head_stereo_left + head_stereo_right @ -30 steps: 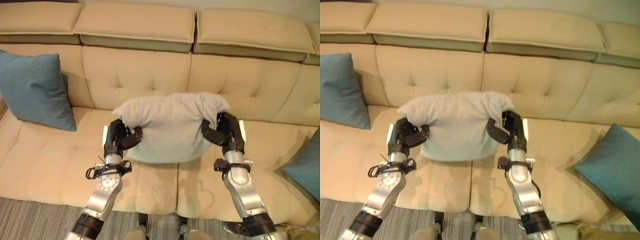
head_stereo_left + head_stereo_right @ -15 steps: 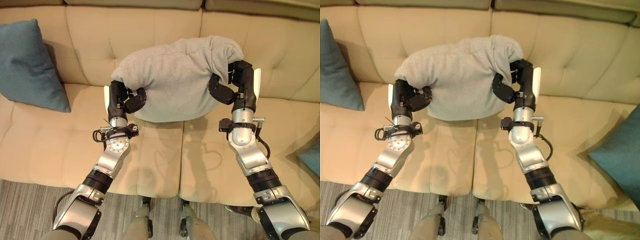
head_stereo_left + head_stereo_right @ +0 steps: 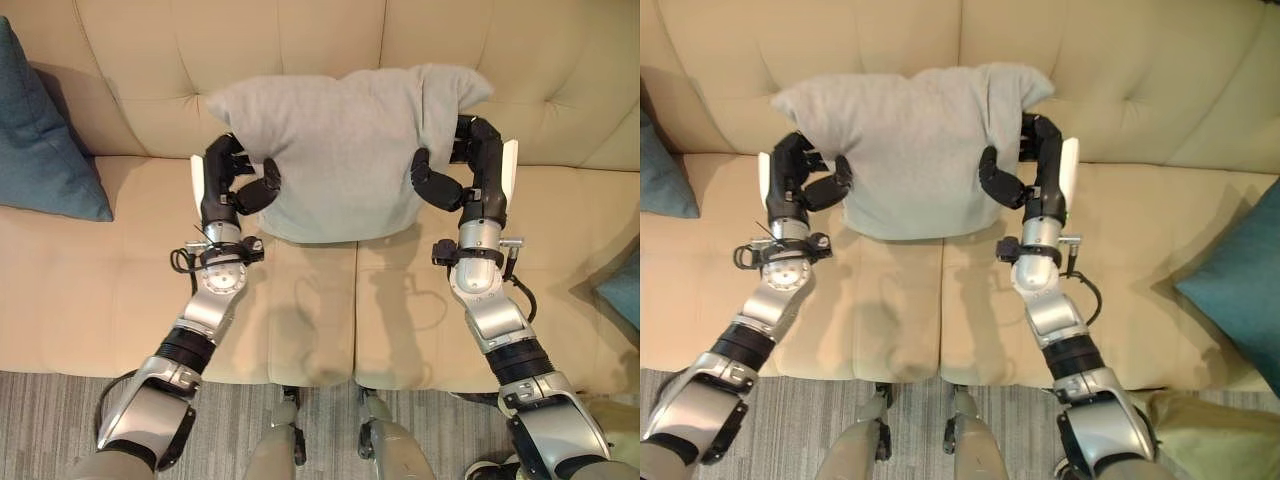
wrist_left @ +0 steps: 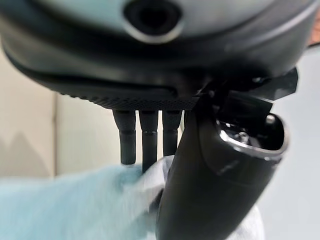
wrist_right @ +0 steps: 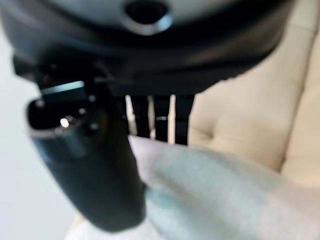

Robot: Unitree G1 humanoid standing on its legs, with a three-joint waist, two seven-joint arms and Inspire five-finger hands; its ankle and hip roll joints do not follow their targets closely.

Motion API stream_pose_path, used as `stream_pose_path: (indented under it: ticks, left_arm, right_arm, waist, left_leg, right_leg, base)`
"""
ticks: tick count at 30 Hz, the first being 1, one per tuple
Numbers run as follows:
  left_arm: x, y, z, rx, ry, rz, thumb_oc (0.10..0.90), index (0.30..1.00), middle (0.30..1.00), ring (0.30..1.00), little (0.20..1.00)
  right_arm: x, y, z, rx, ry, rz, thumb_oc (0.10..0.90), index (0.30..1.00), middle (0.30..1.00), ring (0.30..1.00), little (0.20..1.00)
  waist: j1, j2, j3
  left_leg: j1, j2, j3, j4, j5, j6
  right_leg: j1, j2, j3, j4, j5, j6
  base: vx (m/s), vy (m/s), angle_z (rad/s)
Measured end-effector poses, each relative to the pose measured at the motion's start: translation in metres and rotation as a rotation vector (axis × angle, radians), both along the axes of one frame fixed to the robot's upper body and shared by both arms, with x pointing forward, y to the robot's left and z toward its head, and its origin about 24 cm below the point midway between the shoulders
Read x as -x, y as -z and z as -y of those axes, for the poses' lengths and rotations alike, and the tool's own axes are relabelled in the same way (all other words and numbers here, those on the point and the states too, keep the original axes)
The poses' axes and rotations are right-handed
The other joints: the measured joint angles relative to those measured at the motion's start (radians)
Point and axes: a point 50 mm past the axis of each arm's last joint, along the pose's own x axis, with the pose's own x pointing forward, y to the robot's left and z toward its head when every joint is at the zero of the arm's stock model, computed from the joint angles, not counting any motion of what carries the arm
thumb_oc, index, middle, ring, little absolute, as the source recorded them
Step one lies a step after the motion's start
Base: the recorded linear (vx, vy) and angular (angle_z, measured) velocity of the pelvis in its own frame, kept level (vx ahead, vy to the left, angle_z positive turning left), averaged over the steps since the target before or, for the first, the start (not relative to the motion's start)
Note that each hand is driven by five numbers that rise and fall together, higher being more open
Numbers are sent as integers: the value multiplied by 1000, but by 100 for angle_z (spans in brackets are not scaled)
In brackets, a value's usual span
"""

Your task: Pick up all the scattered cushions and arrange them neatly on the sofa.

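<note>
Since 0.5 s ago grey cushion point(image 3: 345, 150) is held more level in front of sofa point(image 3: 560, 90) backrest; left hand point(image 3: 228, 185) and right hand point(image 3: 470, 180) fingers pinch its sides.

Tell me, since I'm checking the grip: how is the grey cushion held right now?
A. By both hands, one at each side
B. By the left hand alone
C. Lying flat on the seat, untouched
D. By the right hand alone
A: the left hand and the right hand each pinch a side edge of the grey cushion.

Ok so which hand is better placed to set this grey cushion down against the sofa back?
Neither alone: the left hand and right hand pinch opposite edges of the grey cushion, which is still short of the sofa back.
</note>
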Motion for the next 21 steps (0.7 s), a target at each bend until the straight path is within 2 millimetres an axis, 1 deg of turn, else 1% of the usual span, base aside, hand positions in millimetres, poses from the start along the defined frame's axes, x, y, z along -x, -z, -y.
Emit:
stream_pose_path:
  ticks: [2,6,8,10,12,13,14,18,20,21]
  left_arm:
    - [-1,-9,-13,-37,-25,10,800,900,900,900,900]
    - [-5,-19,-26,-53,-45,9,800,900,900,900,900]
    - [-9,-26,-36,-48,-62,4,800,900,900,900,900]
    - [-12,-36,-43,-10,-84,15,800,900,900,900,900]
    - [-11,-39,-47,12,-94,25,800,900,900,900,900]
    - [-11,-41,-53,49,-109,33,800,900,900,900,900]
    - [-9,-42,-57,81,-127,41,800,900,900,900,900]
    - [-5,-41,-66,128,-155,55,800,900,900,900,900]
    - [7,-33,-67,141,-136,73,800,900,900,900,900]
    - [16,-19,-68,137,-130,53,800,900,900,900,900]
  right_arm:
    - [-3,-16,5,95,23,28,800,900,900,900,900]
    - [-7,-38,6,150,49,71,800,900,900,900,900]
    - [-20,-55,7,216,87,66,800,900,900,900,900]
    - [-30,-75,24,260,183,51,800,900,900,900,900]
    - [-32,-86,34,252,230,52,800,900,900,900,900]
    - [-32,-90,38,251,247,52,800,900,900,900,900]
    - [-32,-89,42,249,258,41,800,900,900,900,900]
    - [-31,-85,46,222,269,19,800,900,900,900,900]
    - [-19,-75,50,170,242,49,800,900,900,900,900]
    - [-10,-59,56,154,237,34,800,900,900,900,900]
  waist:
    - [6,2,3]
    - [21,4,9]
    - [26,6,16]
    - [48,6,21]
    - [55,6,21]
    - [57,5,22]
    - [58,5,23]
    - [58,5,40]
    - [62,4,41]
    - [62,4,42]
  left_leg:
    - [0,0,-3,0,2,-3]
    - [0,5,-5,0,6,-9]
    - [0,8,-7,0,9,-13]
    - [6,14,-11,0,12,-18]
    - [7,15,-17,0,20,-28]
    - [11,18,-20,0,21,-30]
    - [17,22,-29,0,21,-30]
    - [44,27,-35,0,21,-30]
    - [47,27,-37,0,21,-30]
    - [56,27,-39,0,21,-30]
  right_leg:
    - [1,0,-2,0,0,0]
    - [2,9,-2,0,1,0]
    - [4,11,-4,0,3,-3]
    - [13,14,-8,0,3,-4]
    - [20,15,-13,0,3,-4]
    - [26,17,-20,0,3,-4]
    - [37,21,-31,0,3,-4]
    - [72,28,-33,0,3,-3]
    - [77,27,-33,0,2,-2]
    - [87,27,-33,0,1,-1]
  base:
    - [0,0,0]
    - [-8,-3,0]
    - [-7,-12,2]
    - [-22,-16,6]
    - [-19,-12,13]
    - [-16,-13,19]
    - [-21,-4,18]
    - [5,8,10]
    - [14,13,6]
    - [13,6,7]
